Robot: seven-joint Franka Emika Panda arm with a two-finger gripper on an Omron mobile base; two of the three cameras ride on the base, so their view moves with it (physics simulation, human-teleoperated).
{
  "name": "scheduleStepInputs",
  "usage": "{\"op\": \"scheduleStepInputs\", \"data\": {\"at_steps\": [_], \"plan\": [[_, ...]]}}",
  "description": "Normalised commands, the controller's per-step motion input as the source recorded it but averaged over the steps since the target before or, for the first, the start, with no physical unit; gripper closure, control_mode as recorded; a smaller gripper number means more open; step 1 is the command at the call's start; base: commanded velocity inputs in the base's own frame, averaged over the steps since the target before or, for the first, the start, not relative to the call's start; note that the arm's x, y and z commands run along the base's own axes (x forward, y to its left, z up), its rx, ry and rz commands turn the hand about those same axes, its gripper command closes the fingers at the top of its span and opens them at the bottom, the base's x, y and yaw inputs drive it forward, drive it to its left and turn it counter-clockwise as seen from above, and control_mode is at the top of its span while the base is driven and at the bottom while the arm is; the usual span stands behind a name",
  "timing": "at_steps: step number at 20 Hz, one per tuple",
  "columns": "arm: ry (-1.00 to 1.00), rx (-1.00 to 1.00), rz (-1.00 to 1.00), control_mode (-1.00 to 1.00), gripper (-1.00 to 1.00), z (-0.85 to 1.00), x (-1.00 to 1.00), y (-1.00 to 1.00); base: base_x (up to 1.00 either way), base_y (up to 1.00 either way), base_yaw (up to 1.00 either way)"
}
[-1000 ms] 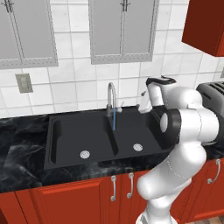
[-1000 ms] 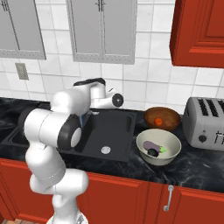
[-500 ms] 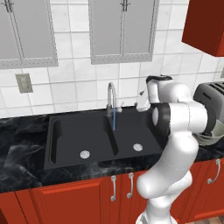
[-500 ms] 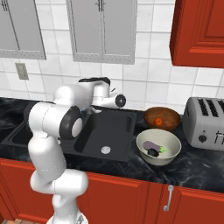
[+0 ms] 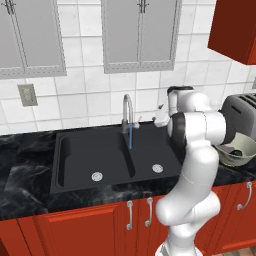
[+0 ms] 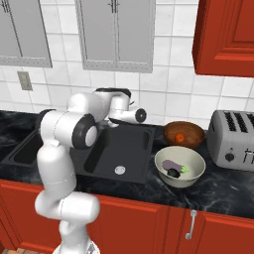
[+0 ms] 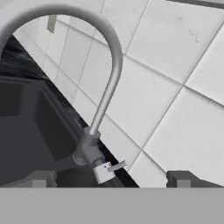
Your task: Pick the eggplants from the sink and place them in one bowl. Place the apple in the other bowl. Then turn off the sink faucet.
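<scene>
The silver gooseneck sink faucet [image 5: 127, 111] stands behind the black sink [image 5: 75, 150], and a blue stream of water [image 5: 131, 138] falls from its spout. My gripper [image 5: 159, 119] hovers just right of the faucet, open and empty. In the hand view the faucet [image 7: 110, 74] arches close ahead, its small side lever [image 7: 115, 166] between my spread fingertips [image 7: 41, 178]. Both eggplants, pale purple [image 6: 171, 164] and near-black [image 6: 173, 172], lie in the pale bowl [image 6: 163, 158]. The apple [image 6: 179, 138] sits in the reddish-brown bowl [image 6: 193, 129].
A silver toaster [image 6: 233, 140] stands on the counter right of the bowls. The tiled wall [image 7: 175, 87] is close behind the faucet. Grey wall cabinets [image 5: 140, 30] hang above, and a red cabinet [image 6: 225, 34] is at upper right.
My hand has crept slightly left toward the faucet while the forearm swung round. Bowls, fruit and water are unchanged.
</scene>
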Motion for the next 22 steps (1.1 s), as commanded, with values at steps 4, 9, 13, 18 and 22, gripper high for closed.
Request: {"op": "scheduleStepInputs", "data": {"at_steps": [4, 9, 13, 18, 22], "plan": [[0.0, 0.02, 0.02, -1.0, -1.0, -0.19, 0.19, 0.0, 0.0, 0.0, 0.0], [0.0, 0.01, 0.02, -1.0, -1.0, -0.18, 0.2, 0.0, 0.0, 0.0, 0.0], [0.0, 0.02, 0.01, -1.0, -1.0, -0.16, 0.26, 0.0, 0.0, 0.0, 0.0], [0.0, 0.02, 0.01, -1.0, -1.0, -0.17, 0.28, 0.0, 0.0, 0.0, 0.0], [0.0, 0.02, 0.0, -1.0, -1.0, -0.16, 0.26, 0.0, 0.0, 0.0, 0.0]]}}
